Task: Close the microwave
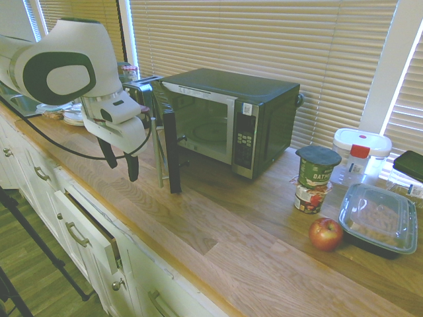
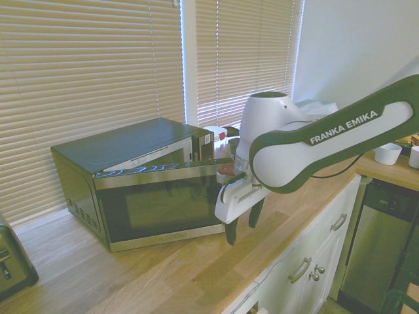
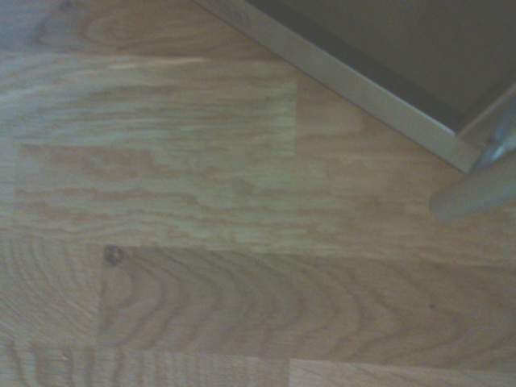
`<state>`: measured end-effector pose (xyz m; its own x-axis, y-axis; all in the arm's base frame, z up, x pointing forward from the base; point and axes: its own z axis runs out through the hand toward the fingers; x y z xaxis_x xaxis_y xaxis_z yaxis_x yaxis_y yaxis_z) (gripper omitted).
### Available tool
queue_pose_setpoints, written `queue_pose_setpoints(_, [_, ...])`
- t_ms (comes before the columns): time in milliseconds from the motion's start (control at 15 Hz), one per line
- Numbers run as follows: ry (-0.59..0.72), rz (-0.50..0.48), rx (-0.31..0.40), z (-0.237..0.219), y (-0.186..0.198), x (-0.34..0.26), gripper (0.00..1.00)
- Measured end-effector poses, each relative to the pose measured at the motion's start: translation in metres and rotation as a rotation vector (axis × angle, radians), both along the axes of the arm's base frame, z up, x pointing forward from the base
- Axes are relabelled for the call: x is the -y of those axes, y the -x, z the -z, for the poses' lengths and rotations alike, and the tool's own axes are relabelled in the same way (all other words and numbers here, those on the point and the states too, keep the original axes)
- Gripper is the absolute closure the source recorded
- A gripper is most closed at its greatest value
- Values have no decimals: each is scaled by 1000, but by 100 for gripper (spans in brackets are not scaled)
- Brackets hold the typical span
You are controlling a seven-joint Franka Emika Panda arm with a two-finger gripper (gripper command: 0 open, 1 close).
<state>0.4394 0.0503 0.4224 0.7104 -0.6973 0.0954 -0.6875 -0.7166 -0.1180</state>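
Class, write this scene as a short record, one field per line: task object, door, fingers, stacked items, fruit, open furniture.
task object: microwave
door: open, swung out over the counter
fingers: apart, nothing between them, outside the door
stacked items: oatmeal cup on another cup
fruit: apple
open furniture: drawer

You had pale slatted blinds (image 1: 264, 39) over the windows, light showing at their edges, a plain white wall (image 2: 360, 52), a wood-grained counter (image 1: 264, 264) and white cabinets (image 2: 308, 268) below.
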Motion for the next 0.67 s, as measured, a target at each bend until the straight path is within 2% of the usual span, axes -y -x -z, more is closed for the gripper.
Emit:
queue_pose_setpoints(400, [-8, -4, 31, -37, -18, -18, 0])
queue_pose_setpoints(667, [-31, 13, 47, -52, -60, -23, 0])
